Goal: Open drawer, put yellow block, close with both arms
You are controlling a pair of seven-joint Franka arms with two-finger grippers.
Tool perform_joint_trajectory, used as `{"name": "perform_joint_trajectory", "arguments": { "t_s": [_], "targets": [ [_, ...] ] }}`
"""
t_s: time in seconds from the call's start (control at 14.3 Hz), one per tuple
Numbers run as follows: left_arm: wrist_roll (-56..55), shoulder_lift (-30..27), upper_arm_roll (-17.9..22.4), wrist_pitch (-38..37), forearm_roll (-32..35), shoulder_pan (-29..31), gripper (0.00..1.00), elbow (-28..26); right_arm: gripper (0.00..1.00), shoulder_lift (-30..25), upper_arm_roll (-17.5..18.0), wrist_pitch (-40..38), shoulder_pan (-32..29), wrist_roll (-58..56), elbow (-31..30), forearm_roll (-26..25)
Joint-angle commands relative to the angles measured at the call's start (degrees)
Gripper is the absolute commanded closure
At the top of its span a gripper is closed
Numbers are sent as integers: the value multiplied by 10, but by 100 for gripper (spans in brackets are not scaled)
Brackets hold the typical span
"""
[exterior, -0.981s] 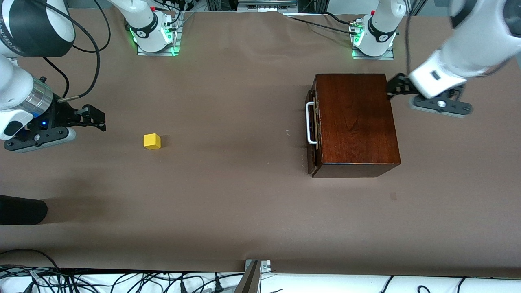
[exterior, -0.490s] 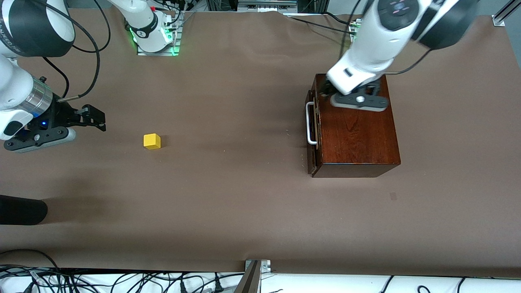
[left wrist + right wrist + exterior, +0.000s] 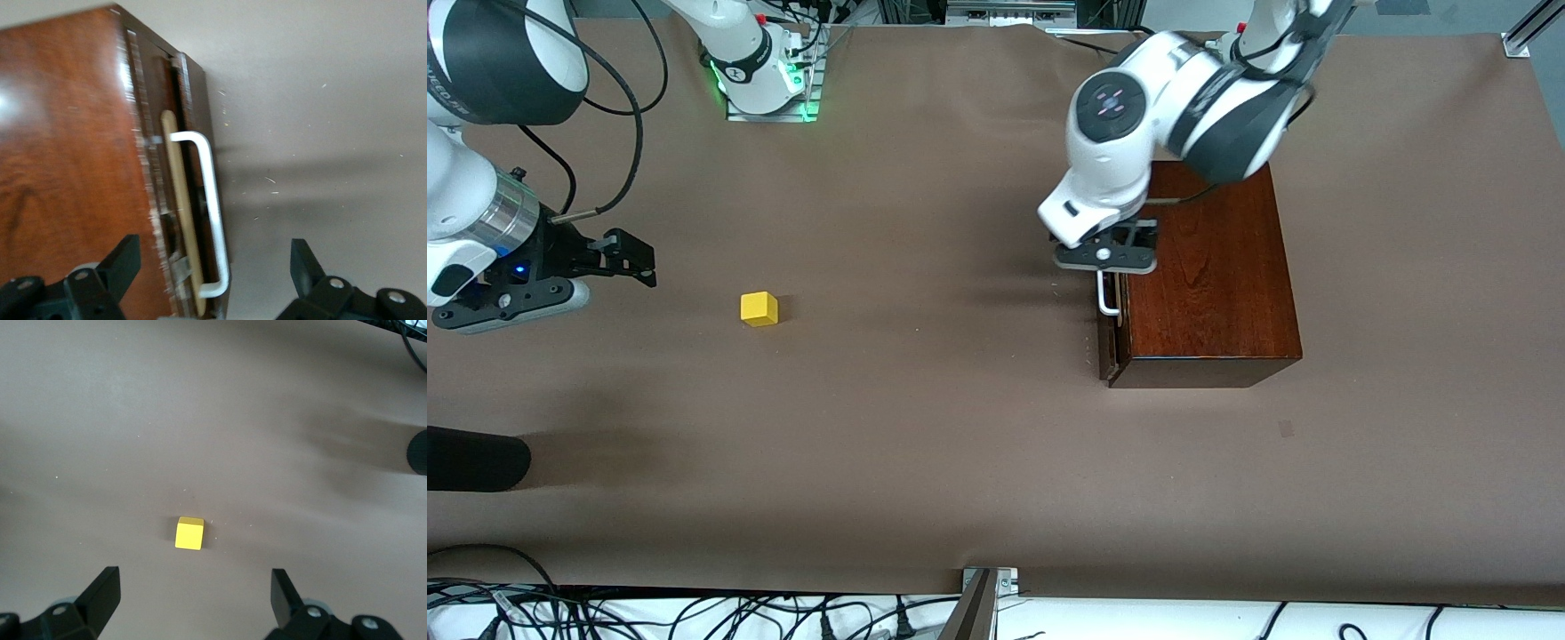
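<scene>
Reaching: the left pincer [image 3: 1107, 267] hangs over the white handle [image 3: 1106, 296] of the drawer [image 3: 1111, 333], at the front of the wooden box [image 3: 1209, 276].
Left pincer state: fingers [image 3: 123, 257] spread apart, holding nothing; in the left wrist view the handle [image 3: 210, 207] lies in the gap between them, and contact cannot be told.
Key relation: the handle's long axis runs along the drawer front, nearer-to-farther from the front camera; the pincer sits above the part of the bar that is farther from that camera. My judgement is that the coming move is a short descent to straddle the bar, then a pull toward the right arm's end of the surface.
Drawer: shut or nearly so; a thin pale strip shows at its front in the left wrist view.
Yellow block [image 3: 759, 308]: on the surface [image 3: 925, 427], well apart from the box, toward the right arm's end.
Right pincer [image 3: 636, 262]: waiting, fingers [image 3: 100, 590] wide apart and empty, near the yellow block [image 3: 189, 533] and far closer to it than the left arm is.
Surface: brown, matte, otherwise bare between block and box.
Room: green-lit arm bases [image 3: 769, 84] along one edge; cables [image 3: 694, 613] trail off the edge nearest the front camera.
</scene>
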Motion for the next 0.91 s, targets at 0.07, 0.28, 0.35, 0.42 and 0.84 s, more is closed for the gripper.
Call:
{"name": "perform_joint_trajectory", "arguments": {
  "t_s": [0.07,0.28,0.35,0.42,0.84],
  "targets": [
    [-33,25,0,12,16,-20,0,0,0,4,2,-11,-6,-8,12,12],
    [-67,45,0,12,53,-38,0,-10,0,4,2,-12,-6,-8,12,12],
    [-80,53,0,12,61,-42,0,-11,0,4,2,-11,-6,-8,12,12],
    [-87,59,0,13,68,-49,0,-11,0,4,2,-11,-6,-8,12,12],
    [-109,85,0,15,100,-60,0,-23,0,3,2,-11,-6,-9,12,14]
  ]
}}
